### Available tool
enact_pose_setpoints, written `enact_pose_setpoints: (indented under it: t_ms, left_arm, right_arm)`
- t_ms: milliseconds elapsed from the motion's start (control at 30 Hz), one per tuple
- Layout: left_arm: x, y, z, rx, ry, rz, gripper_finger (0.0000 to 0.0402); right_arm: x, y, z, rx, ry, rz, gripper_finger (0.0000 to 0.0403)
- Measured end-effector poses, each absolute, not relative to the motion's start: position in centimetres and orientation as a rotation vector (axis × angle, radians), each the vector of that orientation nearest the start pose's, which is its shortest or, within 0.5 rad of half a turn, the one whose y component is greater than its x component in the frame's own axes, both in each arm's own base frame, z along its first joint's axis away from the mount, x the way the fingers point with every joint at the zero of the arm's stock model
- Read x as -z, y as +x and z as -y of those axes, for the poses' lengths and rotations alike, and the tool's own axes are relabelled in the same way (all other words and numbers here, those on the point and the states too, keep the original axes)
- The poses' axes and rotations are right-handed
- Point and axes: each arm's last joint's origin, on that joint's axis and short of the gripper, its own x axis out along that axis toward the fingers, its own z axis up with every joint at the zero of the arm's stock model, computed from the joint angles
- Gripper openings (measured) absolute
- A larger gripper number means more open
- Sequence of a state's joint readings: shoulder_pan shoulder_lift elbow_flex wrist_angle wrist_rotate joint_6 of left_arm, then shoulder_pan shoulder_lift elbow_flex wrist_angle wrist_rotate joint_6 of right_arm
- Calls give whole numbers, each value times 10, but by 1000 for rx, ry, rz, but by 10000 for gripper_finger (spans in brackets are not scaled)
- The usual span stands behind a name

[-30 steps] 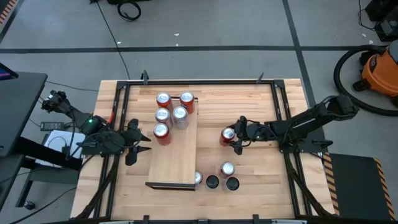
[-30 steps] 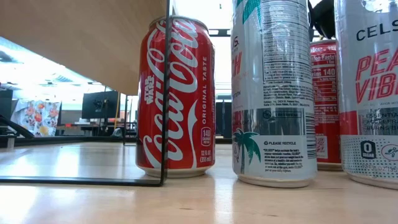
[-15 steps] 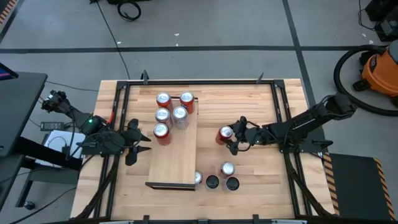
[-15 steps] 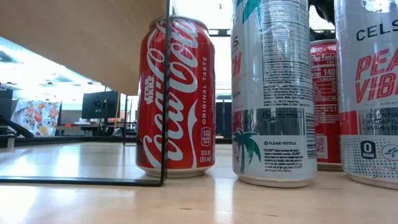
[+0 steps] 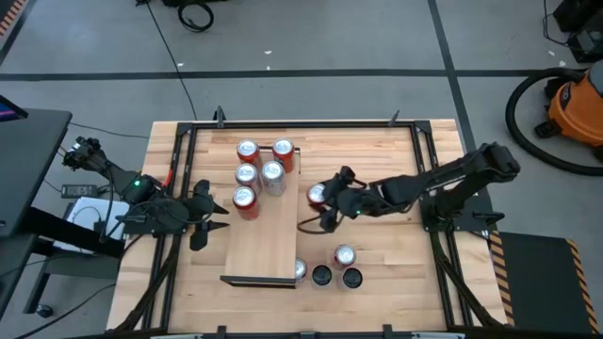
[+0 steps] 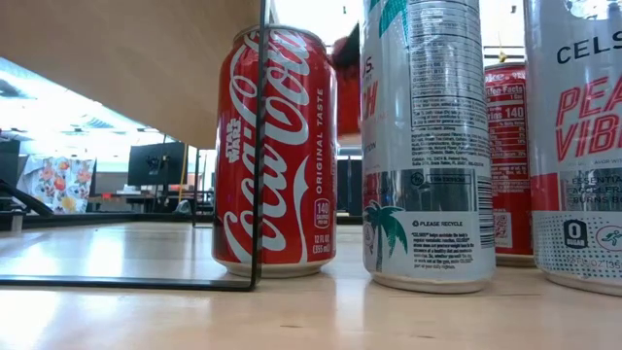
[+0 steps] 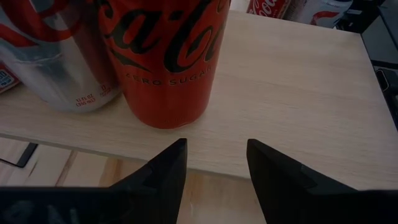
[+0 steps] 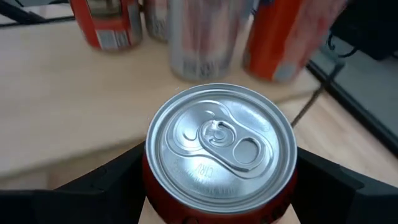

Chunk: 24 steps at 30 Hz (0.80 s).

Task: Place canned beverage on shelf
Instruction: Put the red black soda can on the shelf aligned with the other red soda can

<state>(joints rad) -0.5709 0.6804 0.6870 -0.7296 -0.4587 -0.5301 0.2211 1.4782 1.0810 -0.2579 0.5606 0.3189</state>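
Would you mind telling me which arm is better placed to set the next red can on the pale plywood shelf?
The right. Its gripper is shut on a red aluminium can, carried just off the pale plywood shelf's right edge. The left gripper waits open and empty at the shelf's left edge.

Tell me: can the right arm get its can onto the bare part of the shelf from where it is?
Probably yes. The right gripper holds a red can just beside the shelf. The five cans crowd the far end only, and the left gripper waits at the other side.
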Motion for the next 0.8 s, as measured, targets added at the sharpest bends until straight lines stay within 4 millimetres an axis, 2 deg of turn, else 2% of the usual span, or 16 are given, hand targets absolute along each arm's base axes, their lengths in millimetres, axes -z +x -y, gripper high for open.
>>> enact_pose_setpoints:
  t_ms: [200,333,433,567,800]
  left_arm:
    - [-269,116,59,-61,-156,-633,178]
    - [-269,116,59,-62,-156,-633,178]
    - [-269,116,59,-61,-156,-633,178]
    - [-269,116,59,-62,-156,-633,178]
    - [-269,116,59,-62,-157,-633,178]
  right_arm:
    - [-310,336,-60,417,42,-563,322]
    - [-322,349,-63,390,32,-541,323]
    - [-319,363,-65,335,38,-508,323]
    - [-304,383,-63,281,66,-482,323]
    - [-294,401,-59,274,76,-417,326]
